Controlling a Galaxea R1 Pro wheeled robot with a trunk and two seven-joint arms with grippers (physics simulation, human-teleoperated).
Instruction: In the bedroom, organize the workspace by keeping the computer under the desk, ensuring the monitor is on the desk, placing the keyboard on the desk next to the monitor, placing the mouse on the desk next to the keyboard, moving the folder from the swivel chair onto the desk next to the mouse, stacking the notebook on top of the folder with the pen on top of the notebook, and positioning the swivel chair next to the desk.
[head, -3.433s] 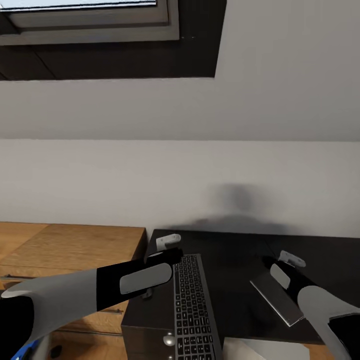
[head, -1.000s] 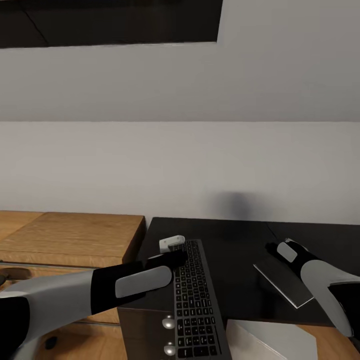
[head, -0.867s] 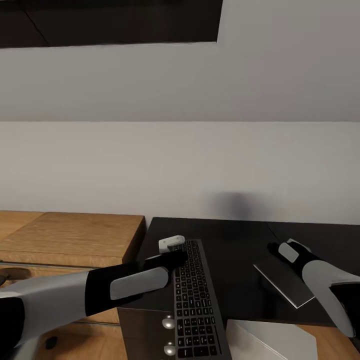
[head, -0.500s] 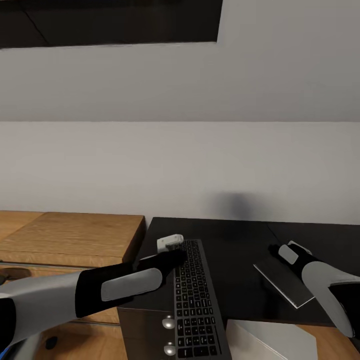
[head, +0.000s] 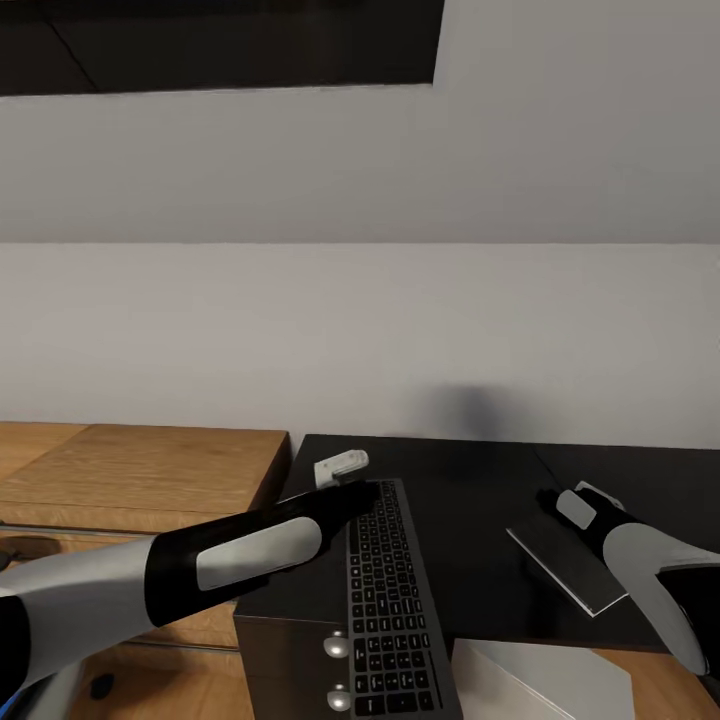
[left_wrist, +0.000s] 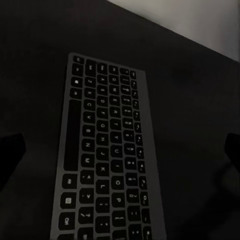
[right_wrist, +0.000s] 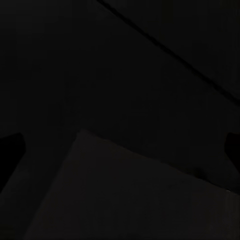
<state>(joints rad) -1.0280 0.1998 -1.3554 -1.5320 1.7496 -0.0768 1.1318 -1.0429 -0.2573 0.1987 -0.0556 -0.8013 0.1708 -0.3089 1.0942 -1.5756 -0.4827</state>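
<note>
The keyboard (head: 389, 600) lies lengthwise on the black desk (head: 470, 500), its near end reaching the front edge. My left gripper (head: 343, 474) hovers by the keyboard's far left corner. In the left wrist view the left gripper (left_wrist: 120, 150) is open, with the keyboard (left_wrist: 105, 160) below and its fingertips (left_wrist: 11, 150) far apart. A thin dark notebook (head: 560, 562) with pale edges rests on the desk at the right. My right gripper (head: 580, 498) stands open at its far corner, above the notebook (right_wrist: 130, 195). The white computer (head: 545, 685) sits low by the desk's front.
A light wooden drawer chest (head: 140, 480) adjoins the desk on the left. Round silver knobs (head: 337, 645) mark the desk's drawer front. A grey wall rises right behind the desk, with a dark skylight frame (head: 220, 45) above.
The view tilted down since the oldest frame. Over the last second my left gripper rose a little and moved toward the wall above the keyboard's corner. The right arm stayed nearly still.
</note>
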